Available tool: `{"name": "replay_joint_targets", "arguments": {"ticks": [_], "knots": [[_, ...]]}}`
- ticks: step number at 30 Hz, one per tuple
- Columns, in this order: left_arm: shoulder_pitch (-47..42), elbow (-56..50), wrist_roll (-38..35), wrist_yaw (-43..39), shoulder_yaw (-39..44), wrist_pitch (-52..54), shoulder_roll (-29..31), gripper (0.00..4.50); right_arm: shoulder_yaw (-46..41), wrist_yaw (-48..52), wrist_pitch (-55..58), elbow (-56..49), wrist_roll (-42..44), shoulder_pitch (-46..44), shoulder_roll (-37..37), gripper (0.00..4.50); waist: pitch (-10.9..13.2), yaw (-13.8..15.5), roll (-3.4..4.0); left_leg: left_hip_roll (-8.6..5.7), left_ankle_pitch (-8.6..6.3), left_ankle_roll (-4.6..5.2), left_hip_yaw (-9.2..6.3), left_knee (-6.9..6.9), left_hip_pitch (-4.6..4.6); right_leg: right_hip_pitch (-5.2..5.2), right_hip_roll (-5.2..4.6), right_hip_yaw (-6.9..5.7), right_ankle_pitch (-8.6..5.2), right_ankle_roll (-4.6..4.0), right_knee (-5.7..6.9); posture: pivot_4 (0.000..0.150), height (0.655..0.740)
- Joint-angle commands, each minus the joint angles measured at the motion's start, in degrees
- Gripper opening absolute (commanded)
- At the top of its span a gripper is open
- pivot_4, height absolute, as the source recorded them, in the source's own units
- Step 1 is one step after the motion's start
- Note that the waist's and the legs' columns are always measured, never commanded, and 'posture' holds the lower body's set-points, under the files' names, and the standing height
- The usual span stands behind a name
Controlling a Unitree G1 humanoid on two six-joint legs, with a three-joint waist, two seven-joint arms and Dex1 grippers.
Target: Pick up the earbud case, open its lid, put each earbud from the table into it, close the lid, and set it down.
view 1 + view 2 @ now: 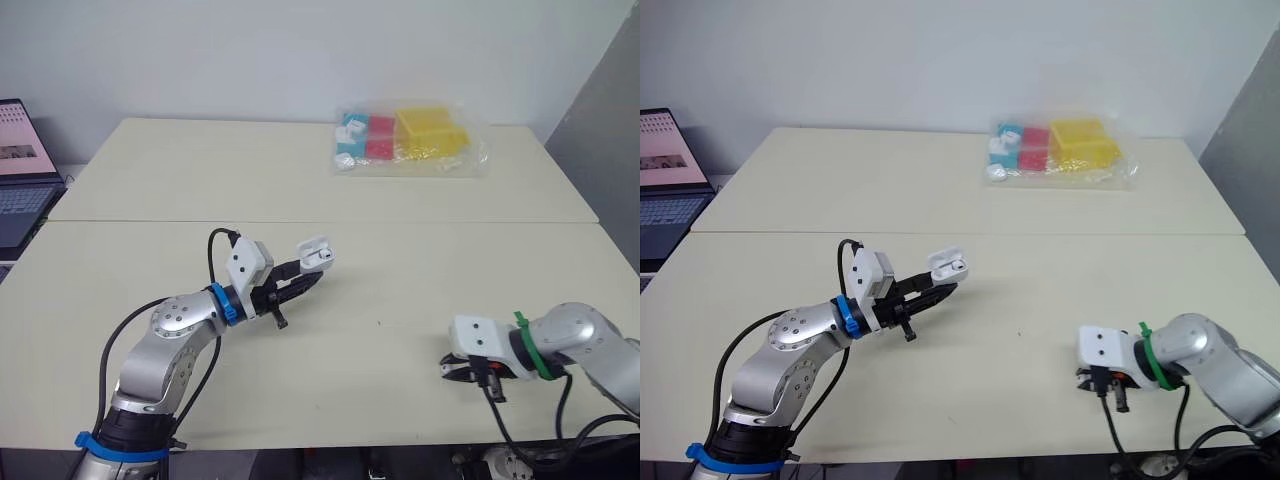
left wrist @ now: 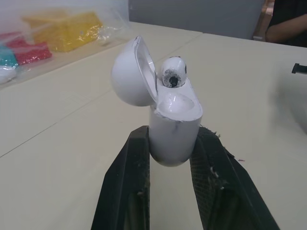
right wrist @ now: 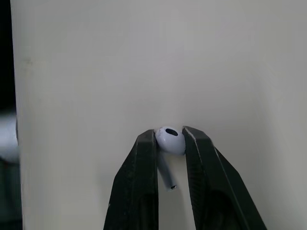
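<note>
**Case open in the left claw, second earbud pinched in the right**

The white earbud case (image 2: pixel 175 129) is held off the table (image 1: pixel 420 270), out over its left-centre part. Its lid (image 2: pixel 132 74) is swung back on the hinge. One earbud (image 2: pixel 171 73) sits in a slot with its rounded head standing above the rim; the slot beside it is bare. The left gripper (image 1: pixel 305 278) clamps the lower body of the case, one black finger pressed to each side.

The other earbud (image 3: pixel 170 139) is caught by its head between the tips of the right gripper (image 3: pixel 169 134), which is closed down to the bud's width, the stem pointing back toward the wrist. That gripper hangs low over the table's near right edge, well apart from the case; whether the bud touches the surface cannot be told.

At the far side lies a clear bag of coloured blocks (image 1: pixel 410 140). A laptop (image 1: pixel 20 170) stands off the table's left.
</note>
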Motion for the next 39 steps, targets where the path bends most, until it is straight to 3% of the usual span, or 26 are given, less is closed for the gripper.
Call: {"name": "replay_joint_targets", "arguments": {"ticks": [1,8,16,26,30,39], "knots": [[-0.18,-2.26,-0.35,0.0,0.45,-0.26,0.28,0.79,-2.63,2.88,-6.35,3.65,-2.88,1.56,-3.33,0.41,0.0,0.0,0.0,0.0,0.0,0.0,0.0,0.04,0.01,0.03,0.0,0.01,0.0,0.0,-0.01,0.15,0.74],[0.03,-2.96,-0.53,0.15,0.52,0.24,0.44,0.79,-3.61,3.62,-3.63,4.49,-2.24,2.83,-1.85,0.41,0.0,0.03,-0.01,-0.01,0.0,0.0,0.0,0.04,0.01,0.07,-0.01,0.01,0.01,0.02,-0.03,0.15,0.74],[1.29,-4.43,-0.73,0.52,0.92,1.39,0.74,0.79,-8.49,2.3,-2.33,2.23,-1.22,2.06,0.04,3.19,-0.01,-0.19,-0.01,0.01,0.0,-0.01,0.03,0.09,0.18,0.19,-0.01,0.08,0.08,0.05,0.01,0.15,0.74],[3.6,-5.96,-0.83,1.7,0.72,1.93,0.02,0.79,-20.28,2.37,10.09,-11.25,1.59,10.22,-6.63,3.21,-0.01,0.37,0.11,-0.03,0.0,-0.01,0.04,0.05,0.06,0.12,-0.01,0.09,0.09,0.06,-0.03,0.15,0.74],[4.26,-5.4,-0.36,1.63,-0.23,1.16,-0.82,0.79,-18.73,-1.68,22.51,-16.57,0.67,11.13,-9.7,3.21,-0.01,0.42,0.11,-0.01,0.0,-0.02,0.04,0.09,0.1,0.12,-0.1,0.13,0.1,0.08,-0.01,0.15,0.74],[5.59,-7.15,-0.31,2.31,-1.01,1.28,-1.54,0.79,-10.7,-6.98,27.54,-16.79,-0.69,5.93,-6.74,3.21,-0.01,0.5,0.11,0.0,0.0,-0.02,0.07,0.07,0.12,0.11,-0.07,0.15,0.1,0.06,-0.03,0.15,0.74]]}}
